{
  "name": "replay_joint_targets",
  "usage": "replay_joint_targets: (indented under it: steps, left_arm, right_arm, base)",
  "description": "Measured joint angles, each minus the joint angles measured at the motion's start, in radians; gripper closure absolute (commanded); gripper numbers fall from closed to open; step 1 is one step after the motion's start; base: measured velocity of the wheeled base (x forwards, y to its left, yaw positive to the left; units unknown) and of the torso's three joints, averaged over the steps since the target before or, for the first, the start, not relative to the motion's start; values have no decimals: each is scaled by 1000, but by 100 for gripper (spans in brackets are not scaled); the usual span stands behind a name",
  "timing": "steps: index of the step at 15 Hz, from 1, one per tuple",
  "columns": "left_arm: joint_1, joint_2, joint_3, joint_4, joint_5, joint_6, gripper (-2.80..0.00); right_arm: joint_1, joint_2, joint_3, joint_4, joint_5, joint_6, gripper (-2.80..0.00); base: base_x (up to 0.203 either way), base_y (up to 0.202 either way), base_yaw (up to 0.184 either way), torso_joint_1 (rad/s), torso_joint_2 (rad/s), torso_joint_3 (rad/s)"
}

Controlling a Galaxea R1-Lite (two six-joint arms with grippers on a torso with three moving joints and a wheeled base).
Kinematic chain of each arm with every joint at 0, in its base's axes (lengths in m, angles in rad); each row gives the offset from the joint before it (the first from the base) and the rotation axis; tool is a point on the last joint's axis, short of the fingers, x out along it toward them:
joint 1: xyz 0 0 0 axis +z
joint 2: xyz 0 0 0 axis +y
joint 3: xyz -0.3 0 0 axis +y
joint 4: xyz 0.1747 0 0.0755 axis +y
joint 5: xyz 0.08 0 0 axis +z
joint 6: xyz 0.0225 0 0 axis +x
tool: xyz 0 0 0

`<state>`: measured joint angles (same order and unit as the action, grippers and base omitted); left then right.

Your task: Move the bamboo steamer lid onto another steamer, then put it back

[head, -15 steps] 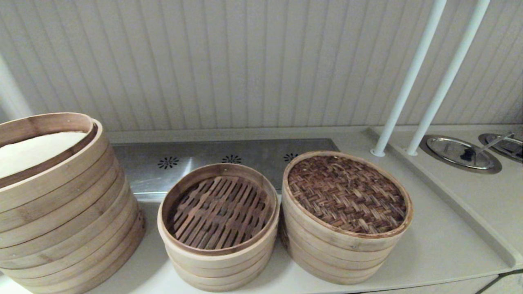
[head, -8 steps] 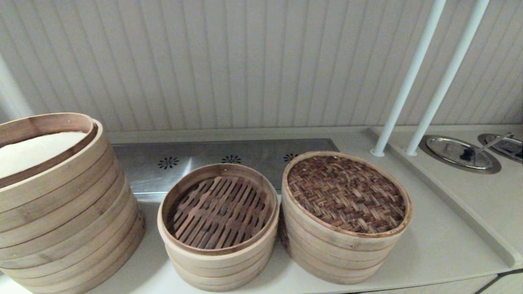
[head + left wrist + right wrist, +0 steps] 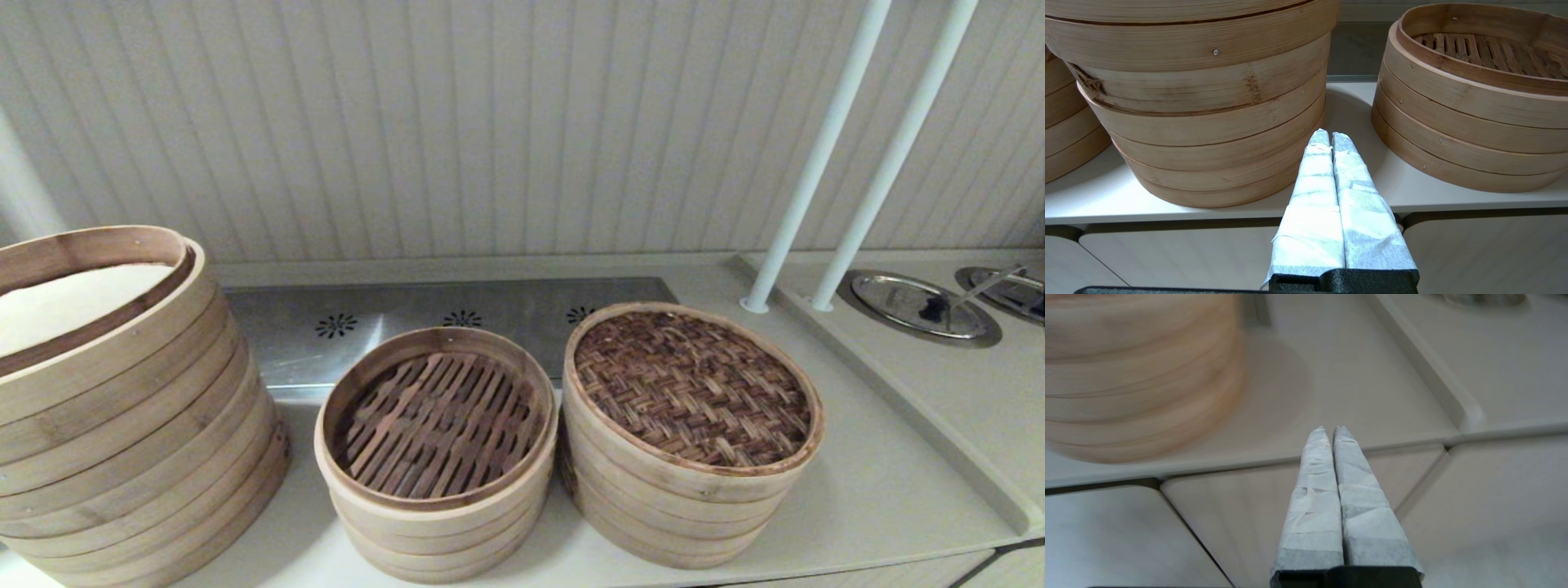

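Observation:
The bamboo steamer lid (image 3: 692, 388), dark herringbone weave in a pale rim, lies on the right-hand steamer (image 3: 669, 514). Touching that steamer's left side is the smallest steamer (image 3: 437, 510), open, its dark slatted floor showing. Neither gripper shows in the head view. My left gripper (image 3: 1329, 134) is shut and empty, low at the counter's front edge, pointing between the big steamer (image 3: 1208, 122) and the smallest steamer (image 3: 1470, 122). My right gripper (image 3: 1329, 429) is also shut and empty, in front of the counter edge, to the right of the lidded steamer (image 3: 1139, 384).
A much larger, taller steamer (image 3: 122, 425) with a white inside stands at the left. Behind the steamers lies a steel vent plate (image 3: 392, 318). Two white poles (image 3: 816, 155) rise at the back right, beside a raised ledge (image 3: 898, 400) holding round metal covers (image 3: 918, 306).

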<state>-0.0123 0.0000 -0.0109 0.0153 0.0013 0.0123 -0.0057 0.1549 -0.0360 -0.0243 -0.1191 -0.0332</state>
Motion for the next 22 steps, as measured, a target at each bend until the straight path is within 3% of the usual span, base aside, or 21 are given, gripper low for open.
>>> replay_joint_targets:
  steps: [3,9,22]
  left_arm:
    - [0,0,0,0,0,0,0]
    - [0,0,0,0,0,0,0]
    - [0,0,0,0,0,0,0]
  right_arm:
    - [4,-105,23,20,120,-15,0]
    - [4,-151,36,26,119,36,0]
    - [4,-153,36,29,114,42,0]
  base:
    - [0,0,0,0,0,0]
    - [0,0,0,0,0,0]
    - [0,0,0,0,0,0]
